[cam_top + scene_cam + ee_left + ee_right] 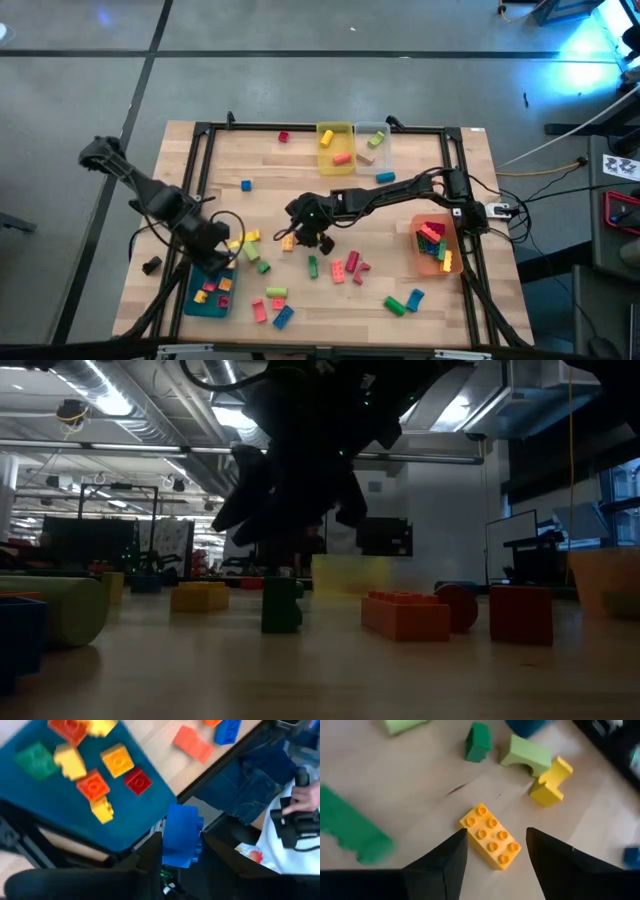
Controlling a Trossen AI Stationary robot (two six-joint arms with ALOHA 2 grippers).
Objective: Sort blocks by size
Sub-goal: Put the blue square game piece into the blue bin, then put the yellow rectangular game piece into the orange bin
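- Right wrist view: the right end effector [492,851] hangs over the wooden surface [420,810] with its two dark fingers spread, holding nothing. An orange-yellow eight-stud brick [491,835] lies flat between and just ahead of the tips, set at a slant to them.
- That brick looks like hard, light moulded plastic: stiff, not fragile, with smooth sides that could slip under a weak pinch. My judgement is that the best hold is across its two long side walls, low on the body beneath the studs, with the fingers turned square to those walls so the brick does not twist out.
- Near it lie a yellow stepped block [551,780], a pale green arch block [525,756], a small dark green block [478,741] and a long green block [351,831]. All are apart from the orange-yellow brick, so the fingers have room to come down.
- Left wrist view: the left end effector [181,851] pinches a blue block [182,835] upright between its fingers, above the near edge of the teal bin [60,815], which already holds small red, yellow and green blocks.
- The blue block is gripped across its studded face and underside, which seems a sound hold for so light a piece.
- High view: more blocks lie scattered over the surface, and an orange bin [436,262] on the right holds a pile.
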